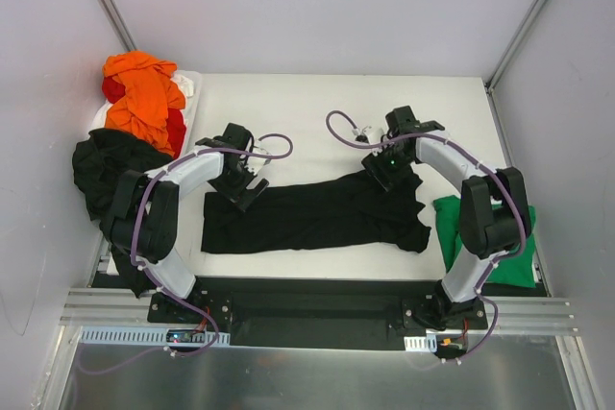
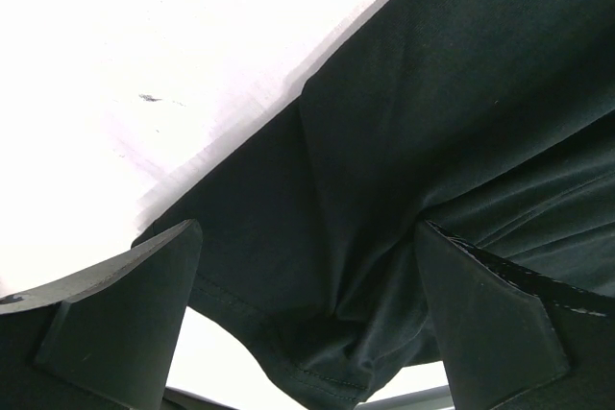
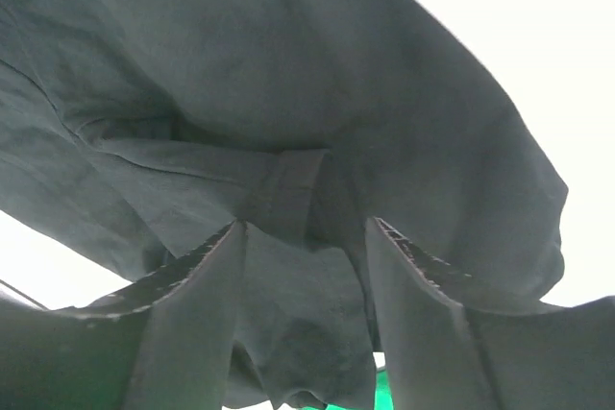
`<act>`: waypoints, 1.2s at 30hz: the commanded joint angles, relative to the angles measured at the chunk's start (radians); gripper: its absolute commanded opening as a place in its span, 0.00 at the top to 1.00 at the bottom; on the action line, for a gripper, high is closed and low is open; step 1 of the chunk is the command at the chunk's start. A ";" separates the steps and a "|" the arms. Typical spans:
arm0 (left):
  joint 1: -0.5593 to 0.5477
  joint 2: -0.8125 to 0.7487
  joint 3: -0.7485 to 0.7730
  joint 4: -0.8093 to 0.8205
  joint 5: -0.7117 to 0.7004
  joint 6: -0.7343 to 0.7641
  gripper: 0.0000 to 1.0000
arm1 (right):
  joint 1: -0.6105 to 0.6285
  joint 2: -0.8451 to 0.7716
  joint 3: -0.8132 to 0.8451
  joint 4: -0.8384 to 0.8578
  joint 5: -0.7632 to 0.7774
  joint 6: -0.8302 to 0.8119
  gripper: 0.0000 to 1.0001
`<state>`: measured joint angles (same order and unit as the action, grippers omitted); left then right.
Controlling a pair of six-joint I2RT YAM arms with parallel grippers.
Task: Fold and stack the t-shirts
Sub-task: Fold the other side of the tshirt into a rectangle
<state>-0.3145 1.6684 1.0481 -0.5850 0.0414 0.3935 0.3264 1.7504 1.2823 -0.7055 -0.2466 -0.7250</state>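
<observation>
Left end effector [image 2: 307,237] gapes astride far edge of black t-shirt [image 1: 317,218]; right end effector [image 3: 306,228] grip unclear.

Bright, even light, soft shadows; wrist views overexpose the white table [image 2: 115,36], leaving the black t-shirt [image 2: 432,112] murky.

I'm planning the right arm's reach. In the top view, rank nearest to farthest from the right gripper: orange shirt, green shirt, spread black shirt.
From the right gripper:
1. spread black shirt, under it.
2. green shirt, right side.
3. orange shirt, far left.
</observation>
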 commanded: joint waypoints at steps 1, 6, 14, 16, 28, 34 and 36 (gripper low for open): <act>-0.006 0.005 -0.011 -0.004 -0.031 -0.010 0.07 | 0.019 0.020 -0.017 0.009 -0.008 -0.014 0.48; -0.006 0.013 -0.008 -0.003 -0.034 -0.012 0.08 | 0.033 0.046 -0.020 0.015 0.001 -0.021 0.67; -0.006 0.017 -0.013 -0.001 -0.037 -0.012 0.08 | 0.060 0.012 -0.046 -0.008 0.030 -0.033 0.99; -0.006 0.019 -0.011 0.001 -0.037 -0.010 0.08 | 0.066 -0.034 -0.076 -0.018 0.041 -0.039 0.99; -0.006 0.056 0.016 0.004 -0.058 -0.002 0.08 | 0.154 -0.325 -0.254 -0.158 0.050 -0.054 0.99; -0.006 0.070 0.023 0.005 -0.058 -0.005 0.08 | 0.214 -0.376 -0.334 -0.186 0.041 -0.045 0.99; -0.006 0.070 0.023 0.005 -0.060 -0.004 0.08 | 0.233 -0.381 -0.359 -0.187 0.036 -0.040 0.99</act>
<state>-0.3145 1.7153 1.0534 -0.5781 -0.0017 0.3855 0.5289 1.4025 0.9638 -0.8303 -0.1982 -0.7666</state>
